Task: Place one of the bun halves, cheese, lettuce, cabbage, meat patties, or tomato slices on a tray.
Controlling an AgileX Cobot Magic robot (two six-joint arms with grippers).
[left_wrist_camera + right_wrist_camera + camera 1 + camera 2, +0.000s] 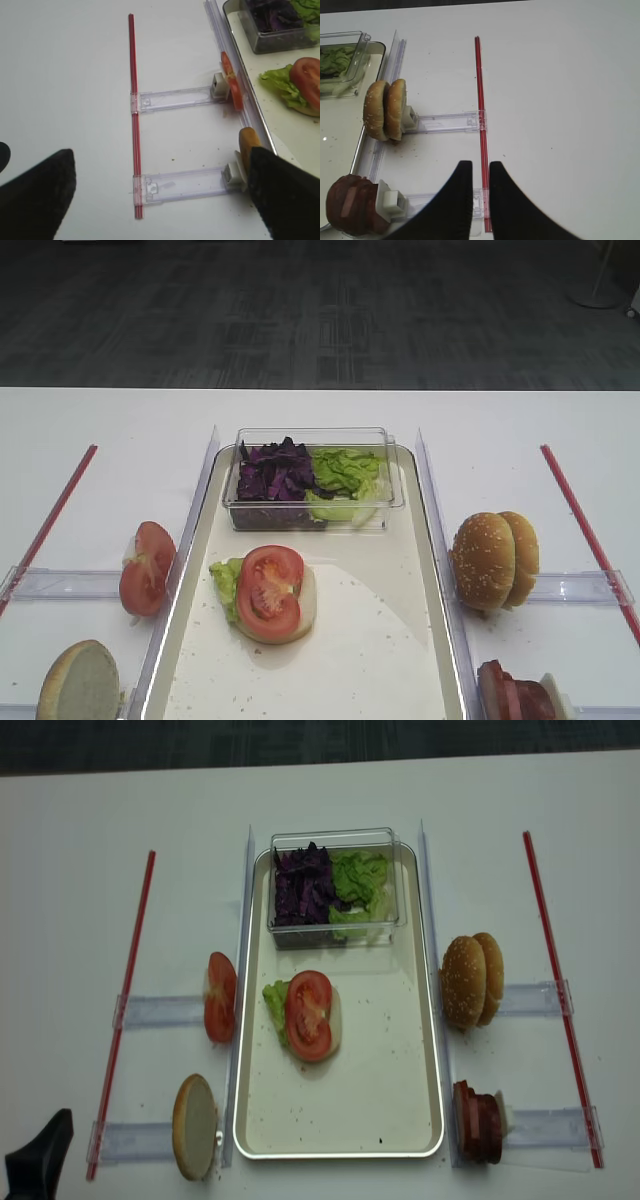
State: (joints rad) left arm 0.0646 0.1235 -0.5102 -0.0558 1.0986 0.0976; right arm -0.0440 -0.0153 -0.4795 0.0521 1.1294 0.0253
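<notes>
I saw one tomato slice (309,1014) lying flat atop lettuce (273,1005) and a pale bun bottom (333,1017) on the tray (340,1115). More tomato slices (219,997) stood on edge just outside its left rim.

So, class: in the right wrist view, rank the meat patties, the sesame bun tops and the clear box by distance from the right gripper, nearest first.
From the right gripper:
1. Meat patties, lower left, on edge in a holder.
2. Sesame bun tops, left, further up.
3. Clear box, far upper left, on the tray.
</notes>
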